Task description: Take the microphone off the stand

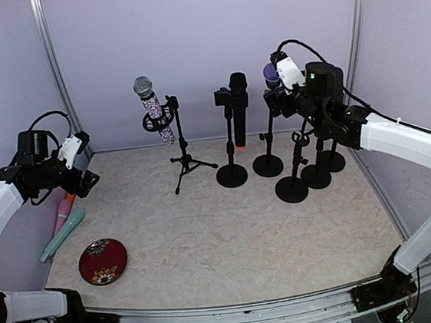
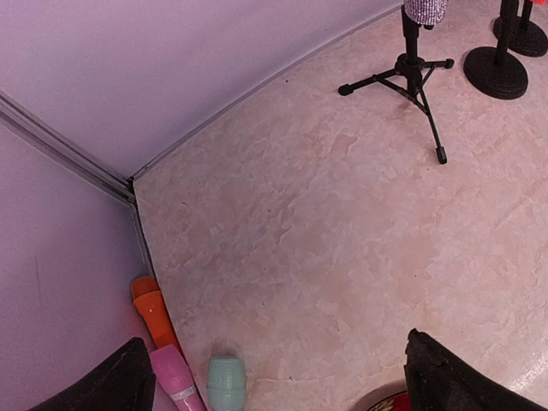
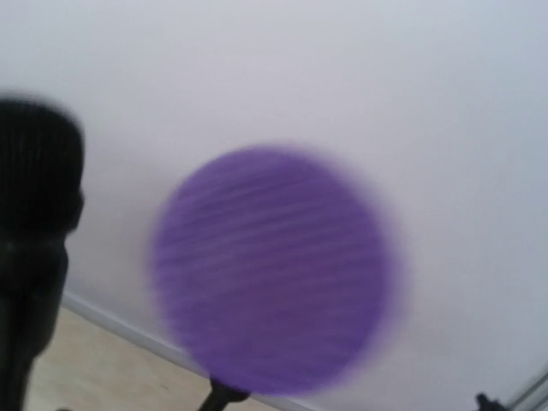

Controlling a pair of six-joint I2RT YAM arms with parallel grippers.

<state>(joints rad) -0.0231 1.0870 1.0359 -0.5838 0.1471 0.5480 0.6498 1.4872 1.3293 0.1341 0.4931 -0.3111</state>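
A purple-headed microphone [image 1: 270, 73] sits on a round-base stand [image 1: 268, 164] at the back right. My right gripper [image 1: 280, 87] is right up against it; its fingers are hidden in both views. In the right wrist view the blurred purple head [image 3: 274, 270] fills the middle. A black microphone [image 1: 238, 105] and a silver-headed glitter microphone [image 1: 152, 106] sit in two other stands. At the far left my left gripper [image 2: 282, 385] hangs open above the table with nothing between its fingers [image 2: 445, 377].
Three bare round-base stands [image 1: 291, 188] cluster under the right arm. Teal [image 1: 63, 234], pink [image 1: 59, 218] and orange [image 1: 70, 198] microphones lie by the left wall. A red plate [image 1: 102, 260] sits near the front left. The tripod stand [image 2: 411, 73] has spread legs.
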